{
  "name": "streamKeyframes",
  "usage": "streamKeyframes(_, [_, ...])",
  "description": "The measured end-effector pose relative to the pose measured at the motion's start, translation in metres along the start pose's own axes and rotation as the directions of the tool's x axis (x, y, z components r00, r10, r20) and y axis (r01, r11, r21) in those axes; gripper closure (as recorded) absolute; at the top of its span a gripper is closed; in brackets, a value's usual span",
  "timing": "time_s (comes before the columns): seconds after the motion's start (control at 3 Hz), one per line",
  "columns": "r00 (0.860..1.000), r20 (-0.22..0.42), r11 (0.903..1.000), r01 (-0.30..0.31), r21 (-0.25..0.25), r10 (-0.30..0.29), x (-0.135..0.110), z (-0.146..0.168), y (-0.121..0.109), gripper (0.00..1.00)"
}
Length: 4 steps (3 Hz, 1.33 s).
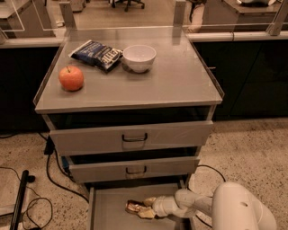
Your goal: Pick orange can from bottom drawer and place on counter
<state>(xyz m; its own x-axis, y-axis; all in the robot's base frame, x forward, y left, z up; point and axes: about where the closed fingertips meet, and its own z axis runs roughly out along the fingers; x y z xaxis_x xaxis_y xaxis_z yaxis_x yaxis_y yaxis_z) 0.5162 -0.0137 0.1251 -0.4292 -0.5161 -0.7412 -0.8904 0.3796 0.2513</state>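
Now | orange can (134, 206) lies on its side, mid-floor in the open bottom drawer (105, 215) | gripper (146, 208) sits at the can's right end, and I cannot tell whether it has hold | can is probably light, thin-walled, slick and easily dented | best held across the round body, mid-length, with a gentle squeeze

Floor (252, 148): speckled terrazzo, pale beige, in warm, dim light.
Cables (54, 176): black, trailing over the floor at left.
Black bar (20, 197): lying on the floor at far left, near the cables.
Dark panels (252, 76): low fronts to both sides behind, under a pale ledge (234, 36).
Posts (180, 12): grey uprights on the ledge line, clear panes between.
Chair base (128, 3): castors only, at the top edge.
Gripper (147, 208): low in frame, inside the open bottom drawer (108, 214).
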Motion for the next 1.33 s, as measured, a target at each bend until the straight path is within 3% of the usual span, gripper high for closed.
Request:
streamKeyframes(0.33, [1.000,0.000,1.0000,0.000,0.000,0.000,0.000,0.000,0.000,0.87])
streamKeyframes(0.67, [1.000,-0.001,1.0000,-0.001,-0.003,0.001,0.000,0.001,0.001,1.00])
streamKeyframes(1.33, [1.000,-0.006,0.9999,0.014,0.005,-0.014,-0.003,-0.015,0.004,1.00])
